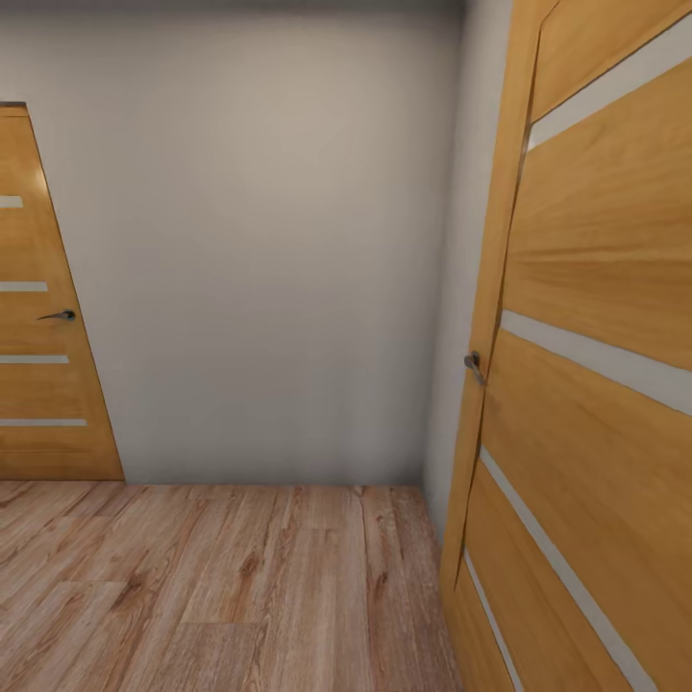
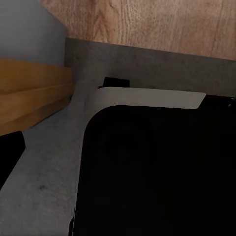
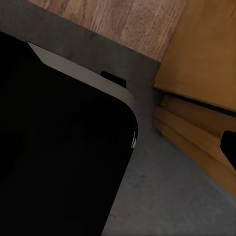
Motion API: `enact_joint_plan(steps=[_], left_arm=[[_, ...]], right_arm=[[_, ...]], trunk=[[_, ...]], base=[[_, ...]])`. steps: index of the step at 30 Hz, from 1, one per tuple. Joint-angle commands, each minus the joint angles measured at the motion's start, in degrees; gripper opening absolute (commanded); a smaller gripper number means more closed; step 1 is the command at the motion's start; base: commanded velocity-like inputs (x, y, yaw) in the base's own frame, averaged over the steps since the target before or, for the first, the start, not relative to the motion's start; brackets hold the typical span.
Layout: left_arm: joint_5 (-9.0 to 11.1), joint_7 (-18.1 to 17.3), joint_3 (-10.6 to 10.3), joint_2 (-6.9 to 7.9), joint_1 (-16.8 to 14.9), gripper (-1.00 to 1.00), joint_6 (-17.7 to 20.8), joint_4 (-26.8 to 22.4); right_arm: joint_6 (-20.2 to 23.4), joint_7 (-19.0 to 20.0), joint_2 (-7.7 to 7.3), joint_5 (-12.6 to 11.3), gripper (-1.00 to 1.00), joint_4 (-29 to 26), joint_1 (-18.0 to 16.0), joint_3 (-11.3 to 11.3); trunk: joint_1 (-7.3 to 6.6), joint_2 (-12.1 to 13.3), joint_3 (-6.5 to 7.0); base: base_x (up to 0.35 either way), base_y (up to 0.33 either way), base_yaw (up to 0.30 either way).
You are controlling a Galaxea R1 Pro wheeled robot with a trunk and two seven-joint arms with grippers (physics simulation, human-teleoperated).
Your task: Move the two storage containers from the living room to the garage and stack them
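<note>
Ahead of me stands a plain grey-white wall [image 1: 259, 240], meeting a floor of light wood planks [image 1: 221, 586]. At my left a closed wooden door [image 1: 43, 317] is set in that wall, with pale horizontal stripes across it and a dark lever handle [image 1: 60, 314]. Close at my right a second wooden door [image 1: 596, 384] of the same make stands open, its face turned toward me, with its own metal handle [image 1: 474, 365] near the far edge and a narrow strip of wall just behind it.

Through my left wrist camera I look down on the black body of my base [image 2: 157, 172], with a pale grey rim [image 2: 147, 98] along its edge. It sits on dark grey mottled concrete [image 2: 44, 182]. Beyond the concrete the wood planks [image 2: 147, 24] begin, and a piece of orange-brown door [image 2: 29, 93] lies to one side.

My right wrist camera shows much the same: the black base [image 3: 59, 147], grey concrete [image 3: 167, 196], wood planks [image 3: 123, 19], and the orange-brown door [image 3: 201, 59] close beside it. A small dark shape [image 3: 229, 142] at the edge may be one of my fingertips, but it is too cut off to be sure.

I cannot tell how my jaws stand on either arm, parted or closed. I can see neither orange-red bin from here, so I cannot say where they are.
</note>
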Motion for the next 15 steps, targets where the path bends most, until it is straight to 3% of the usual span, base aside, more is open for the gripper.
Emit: enact_joint_plan(steps=[1,5,11,15], left_arm=[[0.5,0.0,0.0,0.00,0.0,1.00,-0.1,0.0],[0.5,0.0,0.0,0.00,0.0,1.00,-0.1,0.0],[0.5,0.0,0.0,0.00,0.0,1.00,-0.1,0.0],[0.5,0.0,0.0,0.00,0.0,1.00,-0.1,0.0]], right_arm=[[-0.3,-0.1,0.09,-0.6,1.00,0.2,-0.1,0.5],[-0.3,-0.1,-0.01,-0.6,1.00,0.2,-0.1,0.5],[-0.4,-0.1,-0.20,-0.7,1.00,0.2,-0.1,0.5],[-0.4,-0.1,-0.27,-0.8,1.00,0.2,-0.1,0.5]], trunk=[[0.00,0.0,-0.06],[0.00,0.0,-0.06],[0.00,0.0,-0.06],[0.00,0.0,-0.06]], base=[[0.000,0.004,0.005],[0.000,0.002,0.100],[0.000,0.000,0.221],[0.000,0.000,0.062]])
